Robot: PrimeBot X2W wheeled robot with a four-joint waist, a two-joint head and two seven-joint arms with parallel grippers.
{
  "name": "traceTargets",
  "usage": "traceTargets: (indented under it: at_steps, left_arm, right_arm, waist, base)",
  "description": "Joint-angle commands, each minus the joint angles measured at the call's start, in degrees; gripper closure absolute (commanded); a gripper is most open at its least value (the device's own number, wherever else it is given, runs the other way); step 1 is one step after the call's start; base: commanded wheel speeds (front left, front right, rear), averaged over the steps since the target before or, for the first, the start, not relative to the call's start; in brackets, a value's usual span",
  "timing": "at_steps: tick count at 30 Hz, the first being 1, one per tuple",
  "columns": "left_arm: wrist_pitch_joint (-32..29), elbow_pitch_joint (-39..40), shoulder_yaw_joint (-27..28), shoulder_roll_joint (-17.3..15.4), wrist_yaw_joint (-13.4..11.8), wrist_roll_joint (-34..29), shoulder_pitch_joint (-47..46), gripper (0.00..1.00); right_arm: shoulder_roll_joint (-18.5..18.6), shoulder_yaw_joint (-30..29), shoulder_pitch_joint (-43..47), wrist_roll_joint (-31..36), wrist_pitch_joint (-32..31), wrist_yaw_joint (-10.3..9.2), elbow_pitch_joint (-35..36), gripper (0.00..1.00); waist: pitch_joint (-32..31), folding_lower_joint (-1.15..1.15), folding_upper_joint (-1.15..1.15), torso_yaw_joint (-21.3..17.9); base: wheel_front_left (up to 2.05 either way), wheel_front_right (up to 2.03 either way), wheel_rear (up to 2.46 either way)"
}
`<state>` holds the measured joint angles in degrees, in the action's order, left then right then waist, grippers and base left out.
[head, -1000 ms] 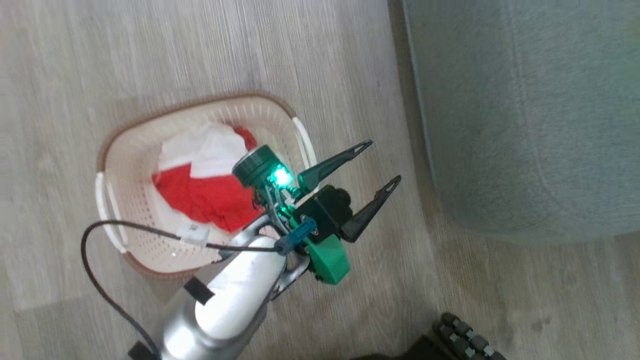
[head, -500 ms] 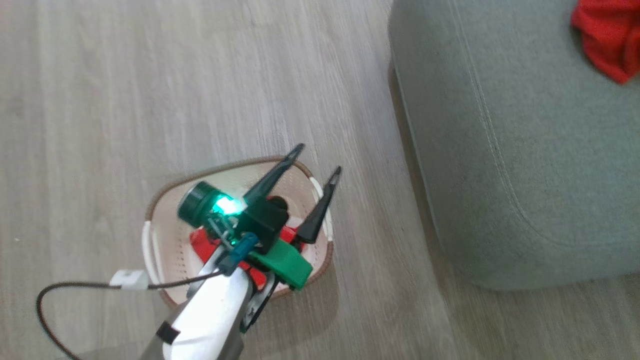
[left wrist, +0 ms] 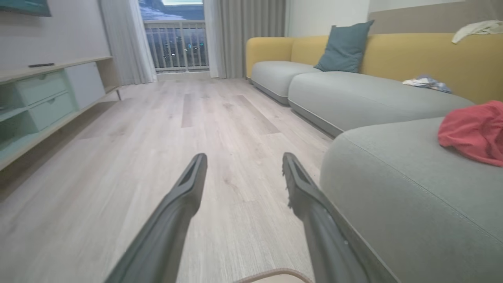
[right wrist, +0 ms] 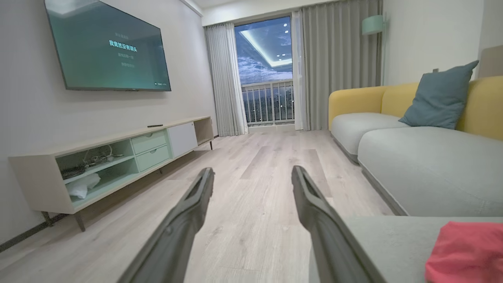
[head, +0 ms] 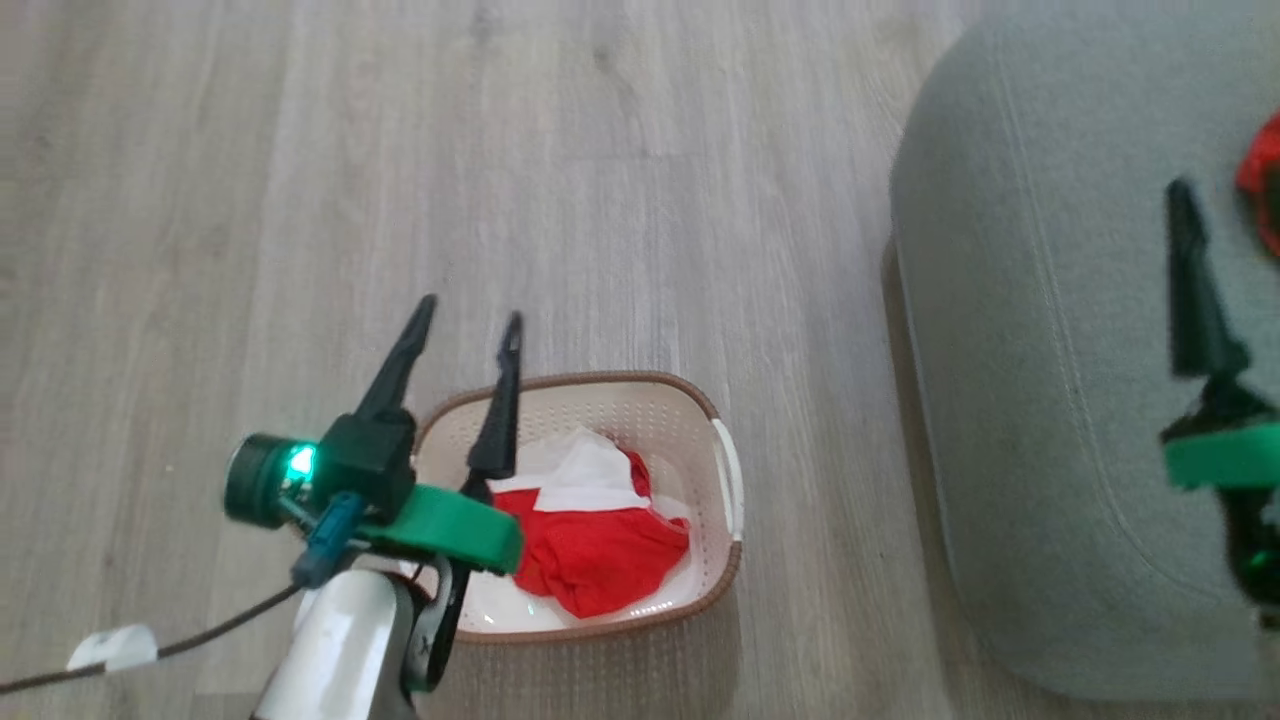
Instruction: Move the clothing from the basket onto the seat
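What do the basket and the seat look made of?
The basket looks like moulded plastic, cream and slightly glossy, going by its perforated walls, with a brown woven-look rim. The seat looks like matte grey-green upholstery fabric with stitched seams.

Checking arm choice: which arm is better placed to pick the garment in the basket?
Left, likely. The left gripper, open, hangs at the basket holding the clothing; the right gripper is over the seat.

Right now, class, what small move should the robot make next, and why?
Probably lower the open left pincer into the cream perforated plastic basket, onto the red-and-white fabric clothing lying there: the pincer is empty by the rim, while one red garment already lies on the grey-green upholstered seat.
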<state>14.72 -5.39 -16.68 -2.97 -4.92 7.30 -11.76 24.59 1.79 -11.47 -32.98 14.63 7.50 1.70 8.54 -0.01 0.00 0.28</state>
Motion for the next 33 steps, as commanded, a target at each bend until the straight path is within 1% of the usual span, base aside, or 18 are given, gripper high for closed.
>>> traceTargets:
  at_steps: [1, 4, 5, 8, 11, 13, 19, 22, 27, 33]
  left_arm:
    - [0.28, 2.55, 2.48, 0.08, -1.29, 0.13, -0.41, 0.0]
    - [0.28, 3.67, 4.22, 0.08, -4.04, 3.0, 1.0, 0.0]
    - [0.28, 3.8, 4.5, 0.08, -4.64, 2.65, 1.41, 0.0]
    - [0.28, 3.7, 4.06, 0.09, -5.97, 1.58, 2.56, 0.0]
    - [0.28, 3.32, 3.7, 0.09, -7.13, 1.65, 3.58, 0.0]
    - [0.28, 2.93, 3.42, 0.09, -7.48, 2.18, 4.22, 0.0]
    - [0.28, 1.04, 2.41, 0.09, -5.93, 4.83, 5.7, 0.0]
    - [0.28, -0.28, 1.82, 0.09, -5.08, 5.34, 6.08, 0.0]
    - [0.28, -3.0, 0.73, 0.09, -3.14, 6.53, 6.05, 0.0]
    - [0.28, -3.6, 0.98, 0.09, -2.89, 6.9, 5.69, 0.0]
  right_arm:
    - [-0.11, 0.46, 0.72, 0.43, 0.37, -0.01, 2.16, 0.0]
    - [-2.47, 1.0, 3.0, 1.86, 0.37, -0.01, 2.74, 0.0]
    - [-3.51, 0.99, 3.64, 2.13, 0.37, -0.01, 2.76, 0.0]
    - [-6.01, 1.06, 5.66, 3.54, 0.37, -0.01, 2.98, 0.0]
    - [-9.84, 0.61, 7.16, 2.44, 0.37, -0.01, 2.92, 0.0]
    - [-10.88, 1.37, 7.83, 3.19, 0.37, -0.01, 2.56, 0.0]
    - [-13.82, 0.52, 9.69, 6.56, 0.37, -0.01, -0.81, 0.0]
    - [-13.83, 1.13, 10.32, 9.09, 0.37, -0.01, -2.41, 0.0]
    - [-14.33, 0.3, 10.24, 10.13, 0.37, -0.01, -4.21, 0.0]
    - [-14.3, -0.01, 9.59, 10.12, 0.37, -0.01, -5.03, 0.0]
  waist:
    - [-1.27, 0.01, 0.0, 1.4]
    - [-2.01, 0.01, 0.0, 2.3]
    - [-2.27, 0.01, 0.0, 2.58]
    - [-2.89, 0.01, 0.0, 3.65]
    - [-3.21, 0.01, 0.0, 4.27]
    - [-3.35, 0.01, 0.0, 4.59]
    - [-3.58, 0.01, 0.0, 5.18]
    - [-3.47, 0.01, 0.0, 5.24]
    - [-3.23, 0.01, 0.0, 5.06]
    - [-3.2, 0.01, 0.0, 4.6]
  base:
    - [0.0, 0.0, 0.0]
    - [0.0, 0.0, 0.0]
    - [0.0, 0.0, 0.0]
    - [0.0, 0.0, 0.0]
    - [0.0, 0.0, 0.0]
    - [0.0, 0.0, 0.0]
    - [0.0, 0.0, 0.0]
    - [0.0, 0.0, 0.0]
    - [0.0, 0.0, 0.0]
    - [0.0, 0.0, 0.0]
